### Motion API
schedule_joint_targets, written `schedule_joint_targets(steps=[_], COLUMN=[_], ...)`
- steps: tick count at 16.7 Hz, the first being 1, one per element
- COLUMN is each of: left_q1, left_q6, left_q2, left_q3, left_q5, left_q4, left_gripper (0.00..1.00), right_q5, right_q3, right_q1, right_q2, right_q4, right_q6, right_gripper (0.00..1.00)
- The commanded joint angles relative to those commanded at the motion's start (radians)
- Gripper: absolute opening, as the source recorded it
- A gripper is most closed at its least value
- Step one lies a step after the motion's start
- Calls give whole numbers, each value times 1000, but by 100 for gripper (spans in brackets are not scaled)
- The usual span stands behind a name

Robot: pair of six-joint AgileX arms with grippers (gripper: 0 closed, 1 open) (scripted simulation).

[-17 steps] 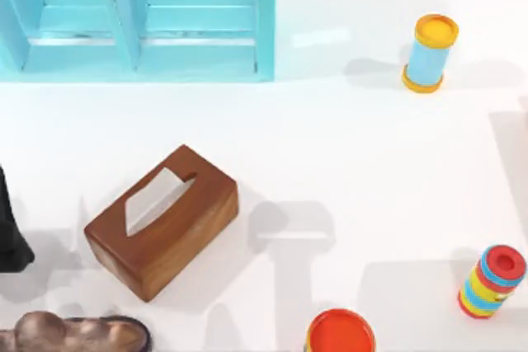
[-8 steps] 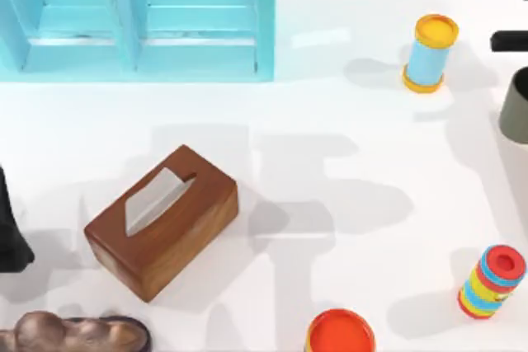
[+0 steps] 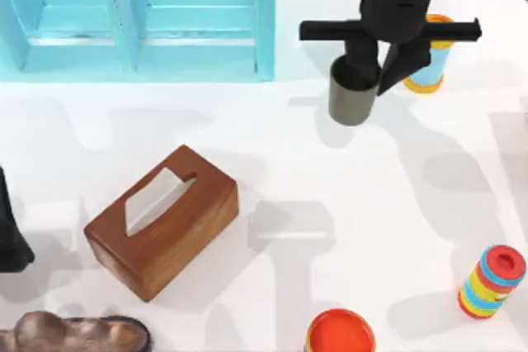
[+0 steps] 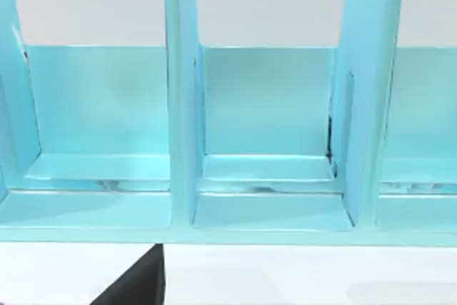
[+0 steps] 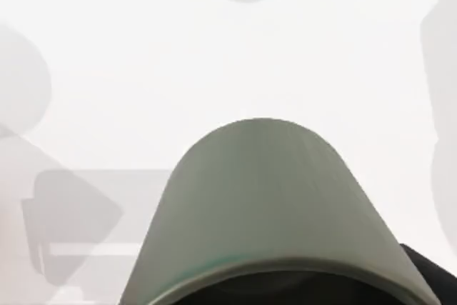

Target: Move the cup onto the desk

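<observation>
Your right gripper (image 3: 370, 68) is clamped on the cup (image 3: 354, 96) and holds it above the desk (image 3: 371, 204), near the far edge and right of the middle. Going left to right around it: your left arm is parked at the left edge; the light-blue shelf unit (image 3: 136, 18) fills the far left corner; the wooden tissue box (image 3: 162, 220) lies left of centre; the orange-topped container (image 3: 340, 334) sits at the near edge; the blue cylinder with yellow ends (image 3: 431, 68) stands just right of the cup, partly behind the gripper; the striped cylinder (image 3: 492, 281) sits by the right edge.
</observation>
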State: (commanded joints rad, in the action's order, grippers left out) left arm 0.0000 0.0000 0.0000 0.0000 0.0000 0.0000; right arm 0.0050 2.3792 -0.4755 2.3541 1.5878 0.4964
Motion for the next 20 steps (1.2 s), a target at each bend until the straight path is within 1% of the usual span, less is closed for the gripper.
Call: schedule_joint_targets(steps=[2, 8, 10, 16, 20], left_q1=[0, 0, 0, 0, 0], left_q6=[0, 0, 0, 0, 0], left_q2=[0, 0, 0, 0, 0], left_q3=[0, 0, 0, 0, 0], left_q5=[0, 0, 0, 0, 0], left_q4=[0, 0, 0, 0, 0], left_gripper=[100, 100, 100, 100, 100], right_q5=[0, -3, -2, 0, 0], right_q3=[39, 37, -1, -241, -260], right_q1=[-33, -34, -36, -53, -55], right_q2=[33, 36, 30, 11, 11], right_q4=[6, 1, -36, -251, -270], right_q6=[34, 39, 41, 54, 56], right_gripper=[0, 0, 0, 0, 0])
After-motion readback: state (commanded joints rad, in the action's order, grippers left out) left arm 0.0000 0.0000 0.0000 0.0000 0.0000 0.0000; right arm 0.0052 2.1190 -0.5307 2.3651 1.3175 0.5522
